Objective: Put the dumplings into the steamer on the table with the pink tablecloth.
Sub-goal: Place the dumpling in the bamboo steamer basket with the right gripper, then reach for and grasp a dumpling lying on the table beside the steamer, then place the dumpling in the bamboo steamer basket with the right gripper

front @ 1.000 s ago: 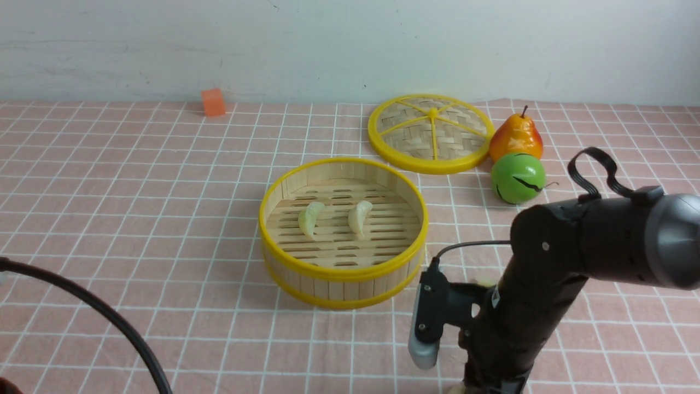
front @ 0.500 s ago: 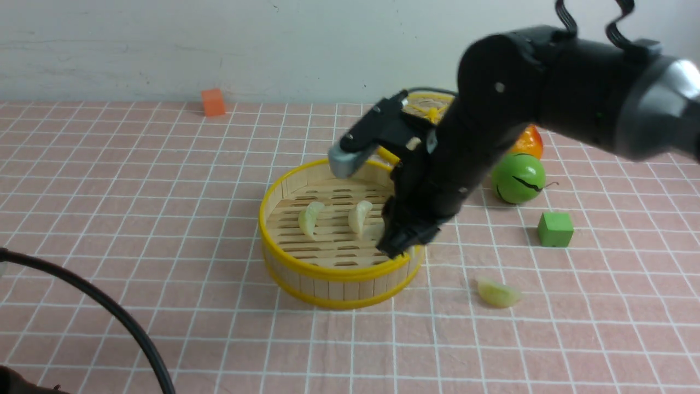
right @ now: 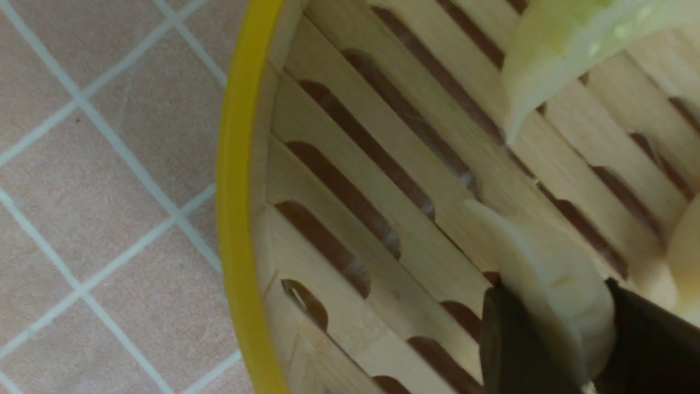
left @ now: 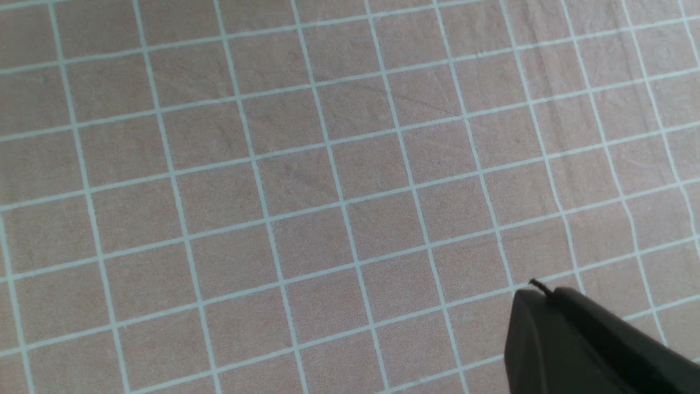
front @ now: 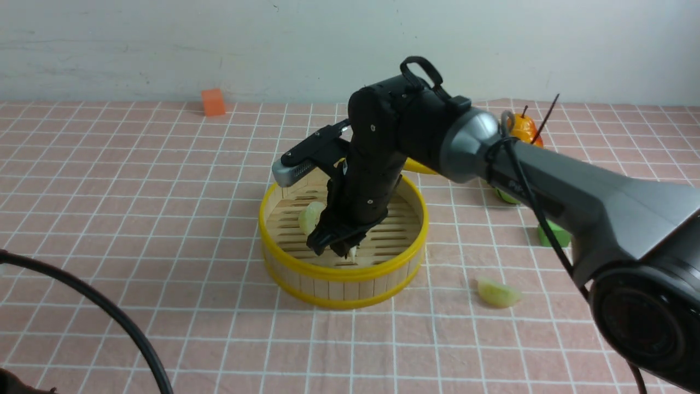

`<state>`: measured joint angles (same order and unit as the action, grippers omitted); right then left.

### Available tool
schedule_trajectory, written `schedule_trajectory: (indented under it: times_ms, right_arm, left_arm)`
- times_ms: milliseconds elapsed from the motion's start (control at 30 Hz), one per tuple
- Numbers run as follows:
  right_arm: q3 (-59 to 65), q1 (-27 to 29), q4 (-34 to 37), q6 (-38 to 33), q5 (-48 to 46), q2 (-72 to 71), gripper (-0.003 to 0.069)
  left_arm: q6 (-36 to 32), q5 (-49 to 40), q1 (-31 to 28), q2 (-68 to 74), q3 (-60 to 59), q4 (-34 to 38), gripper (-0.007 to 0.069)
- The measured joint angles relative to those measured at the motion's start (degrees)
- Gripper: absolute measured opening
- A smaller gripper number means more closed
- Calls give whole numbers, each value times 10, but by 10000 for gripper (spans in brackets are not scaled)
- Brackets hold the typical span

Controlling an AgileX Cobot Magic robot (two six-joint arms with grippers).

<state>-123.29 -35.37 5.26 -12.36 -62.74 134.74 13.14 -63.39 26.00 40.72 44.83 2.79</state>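
Observation:
The bamboo steamer (front: 339,273) stands mid-table on the pink tablecloth (front: 136,219). My right gripper (front: 336,247) reaches down inside it near the front wall. In the right wrist view the right gripper (right: 579,350) is shut on a cream dumpling (right: 552,295) just above the slatted floor by the yellow rim (right: 235,219). Another dumpling (front: 310,216) lies in the steamer and also shows in the right wrist view (right: 574,33). A third dumpling's edge (right: 686,235) shows beside the jaws. One dumpling (front: 497,293) lies on the cloth to the steamer's right. My left gripper (left: 538,290) hangs shut and empty over bare cloth.
A green cube (front: 551,236), a green apple (front: 504,196) and a pear (front: 528,131) sit right of the steamer, partly behind the right arm. The woven lid (front: 418,165) is mostly hidden behind it. An orange cube (front: 213,102) stands at the back left. A black cable (front: 109,314) arcs at the front left.
My right arm rose from the front right of the table, swung over the steamer with a dumpling, then moved left and down inside it. The left arm has not moved.

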Motion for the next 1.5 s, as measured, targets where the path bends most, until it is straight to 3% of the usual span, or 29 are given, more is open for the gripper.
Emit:
schedule_trajectory:
  times_ms: [133, 233, 433, 700, 1000, 1233, 1500]
  right_arm:
    - [-2, 0, 0, 0, -8, 8, 253]
    - [-5, 0, 0, 9, -23, 5, 364]
    - [-27, 0, -4, 27, -75, -40, 462]
    - [47, 7, -22, 40, -80, -195, 470]
    - [312, 109, -41, 27, -82, -297, 472]
    - [424, 135, -42, -83, 51, -259, 472]
    - [425, 135, -58, -129, 156, -193, 460]
  left_arm:
    - [0, 0, 0, 0, 0, -1, -14]
    - [0, 0, 0, 0, 0, -2, -13]
    - [0, 0, 0, 0, 0, -2, -13]
    - [-11, 0, 0, 0, 0, -4, -13]
    - [-14, 0, 0, 0, 0, -4, -6]
    - [-15, 6, 0, 0, 0, -4, -3]
    - [-15, 7, 0, 0, 0, -4, 2]
